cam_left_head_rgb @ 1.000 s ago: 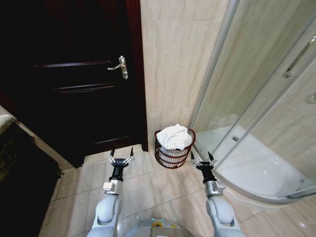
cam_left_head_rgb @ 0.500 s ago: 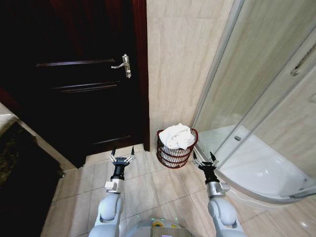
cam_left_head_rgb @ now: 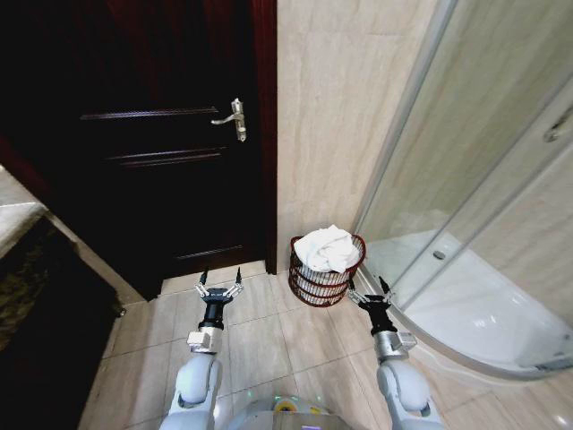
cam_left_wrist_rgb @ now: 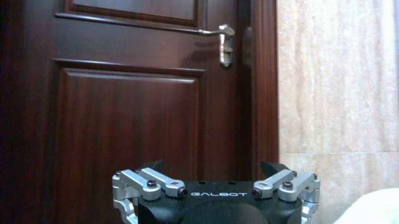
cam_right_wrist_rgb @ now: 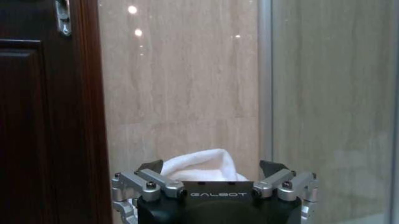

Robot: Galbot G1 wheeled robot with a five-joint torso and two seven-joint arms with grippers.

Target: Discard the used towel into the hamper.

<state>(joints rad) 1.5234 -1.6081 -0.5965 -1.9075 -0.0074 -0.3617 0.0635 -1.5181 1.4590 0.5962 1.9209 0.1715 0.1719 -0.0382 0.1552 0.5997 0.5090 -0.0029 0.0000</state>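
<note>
At 12 o'clock on the tiled floor, the crumpled white towel point(cam_left_head_rgb: 326, 247) is seen heaped in the dark red-brown openwork hamper point(cam_left_head_rgb: 324, 285). Left gripper point(cam_left_head_rgb: 219, 288) and right gripper point(cam_left_head_rgb: 368, 293) are held low, fingers apart, empty. No deposit has been made; the towel was already in the hamper.

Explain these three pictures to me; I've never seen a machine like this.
This is a wheeled robot with two arms in a bathroom. One picture looks down from its head: the left gripper and right gripper are both open and empty, held low over the tiled floor. Ahead, a hamper holds a white towel, between a dark door and a glass shower. The other two pictures come from cameras on each wrist, facing the door and the wall.
</note>
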